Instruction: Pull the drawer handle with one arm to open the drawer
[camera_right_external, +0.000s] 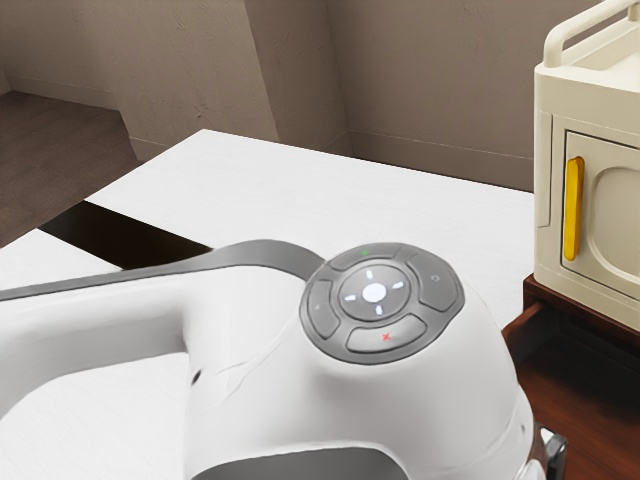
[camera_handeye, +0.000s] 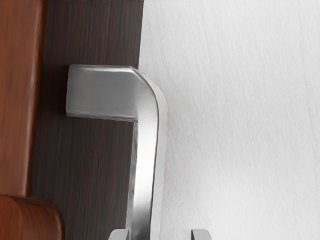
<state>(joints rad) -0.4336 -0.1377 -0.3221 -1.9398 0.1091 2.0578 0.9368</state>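
The handle (camera_handeye: 146, 170), smooth stiff metal, is mounted on the drawer's dark front (camera_handeye: 95, 165), at about four o'clock in the exterior view. It will probably be felt as slippery but sturdy, best gripped mid-bar. The bar is straddled by the spread pincer (camera_handeye: 160, 234), unpinched. The bent corner should be avoided; room for pulling seems offered over the pale surface (camera_handeye: 240, 125).

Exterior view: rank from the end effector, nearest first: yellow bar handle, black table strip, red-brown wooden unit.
1. Red-brown wooden unit, exterior view's lower right
2. Yellow bar handle, on the cream cabinet
3. Black table strip, exterior view's left
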